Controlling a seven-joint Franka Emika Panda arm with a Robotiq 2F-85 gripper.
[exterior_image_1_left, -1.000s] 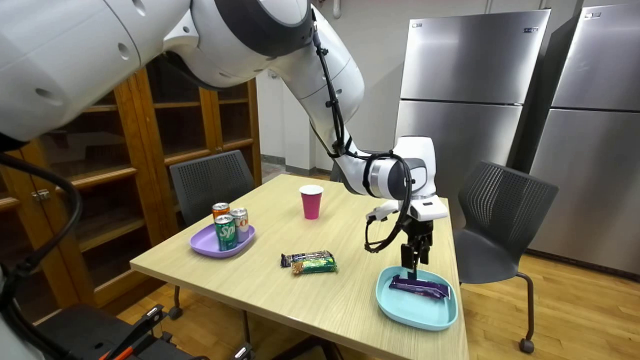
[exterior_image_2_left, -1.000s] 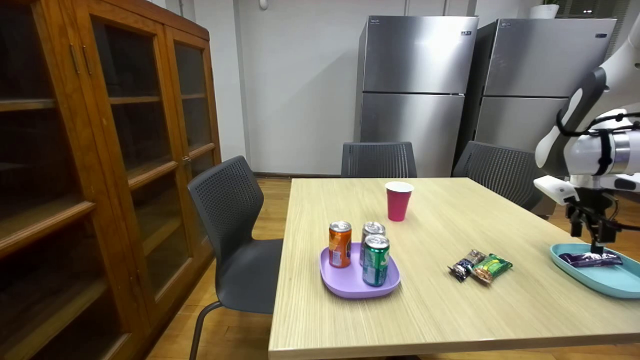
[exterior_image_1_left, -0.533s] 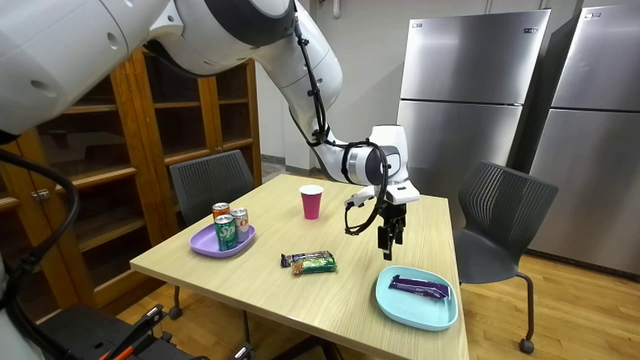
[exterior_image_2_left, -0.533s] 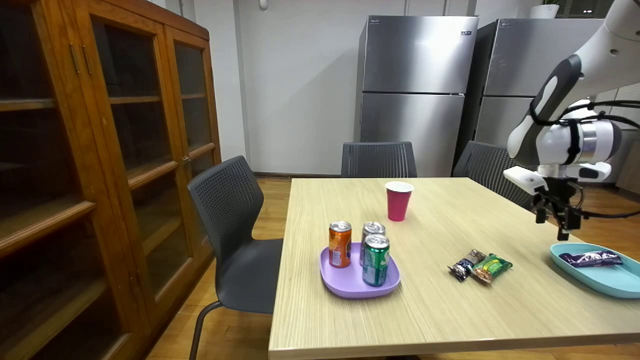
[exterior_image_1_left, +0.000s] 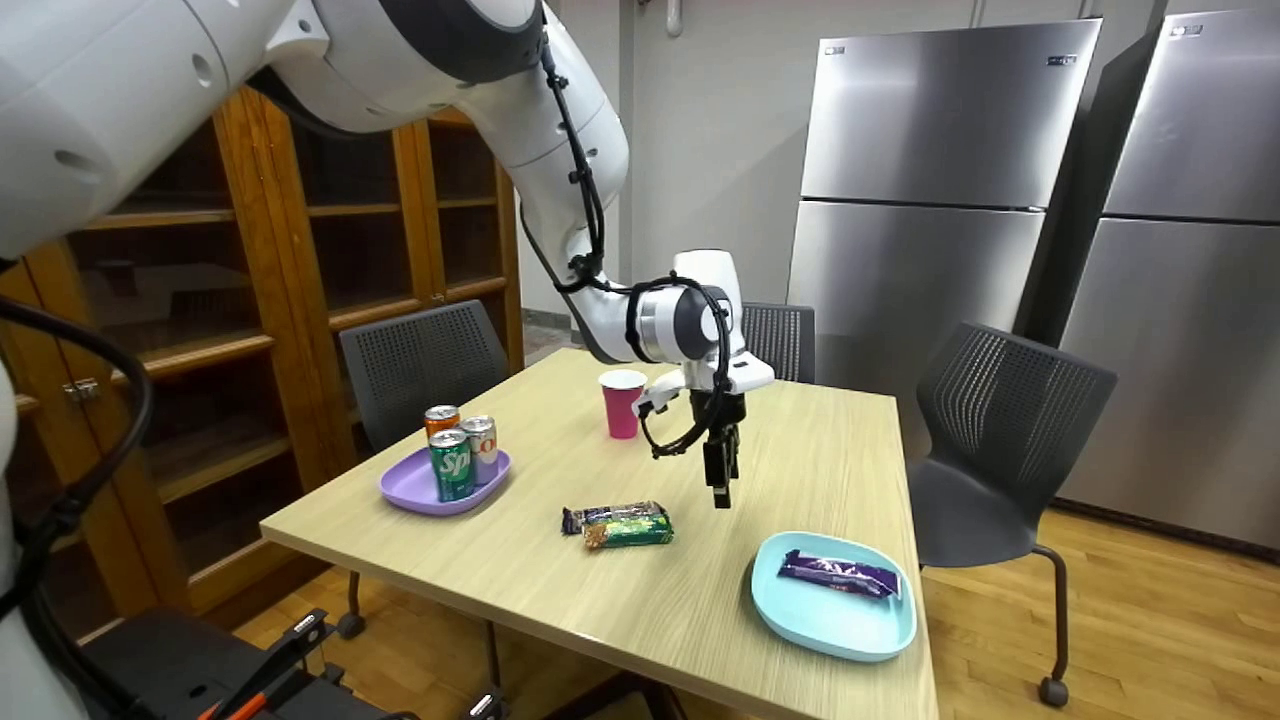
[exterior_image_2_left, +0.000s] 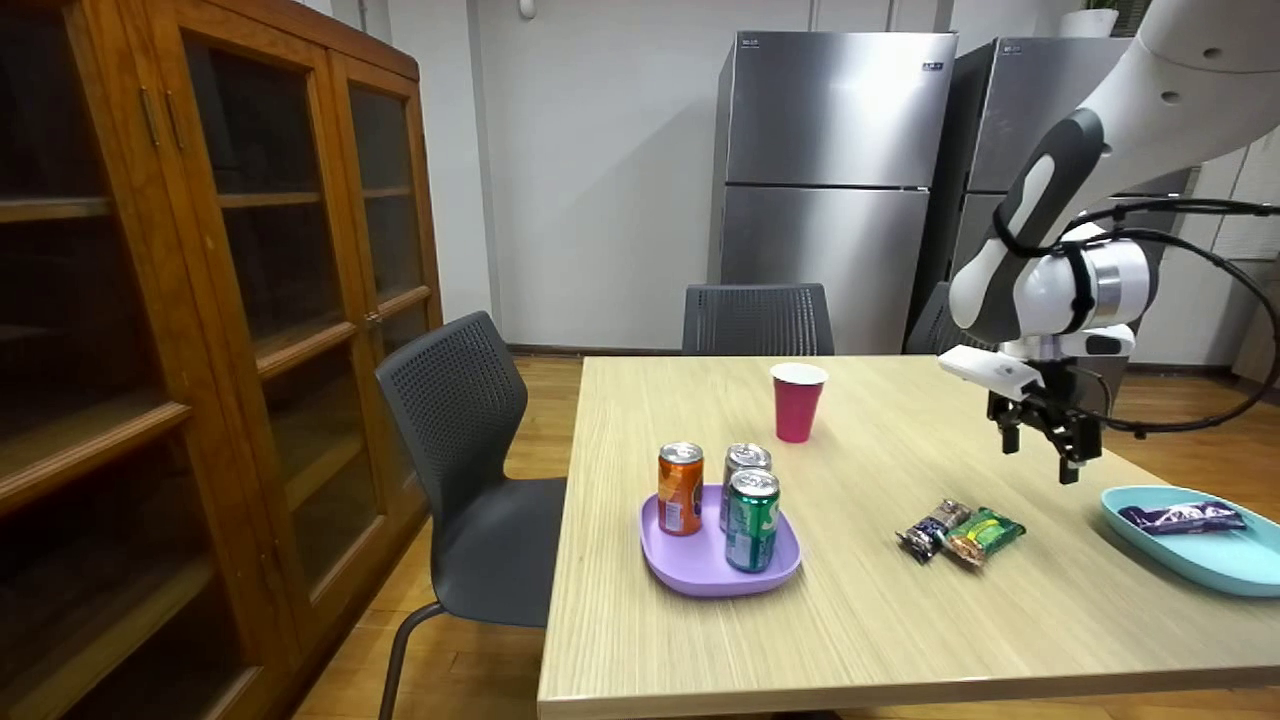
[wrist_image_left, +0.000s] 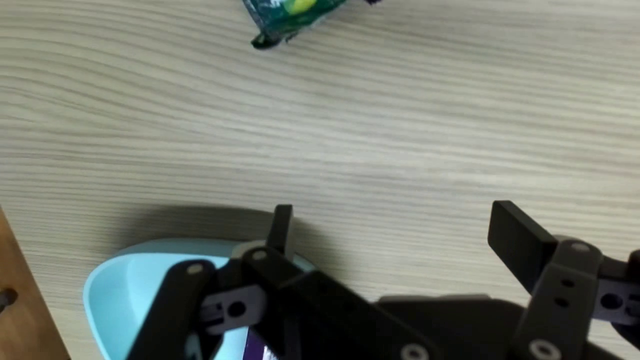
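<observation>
Above the table (exterior_image_1_left: 790, 455), spread claw (wrist_image_left: 390, 212) near probable snack bars (exterior_image_1_left: 628, 529).

In both exterior views, a purple tray (exterior_image_2_left: 685, 573) near the left edge of the table (exterior_image_2_left: 850, 630) carries three cans (exterior_image_2_left: 752, 525); a pink cup (exterior_image_2_left: 797, 408) stands toward the far edge. Around are grey chairs (exterior_image_2_left: 455, 420), steel refrigerators (exterior_image_2_left: 832, 130) and a wooden cabinet (exterior_image_2_left: 205, 350).

Found green-wrapped snack bar (wrist_image_left: 289, 18) cut off by wrist view's top, purple-wrapped bar (wrist_image_left: 254, 346) mostly hidden behind gripper (wrist_image_left: 392, 225). Saw light-blue tray (exterior_image_2_left: 1228, 552) clipped at right edge, exterior view.
</observation>
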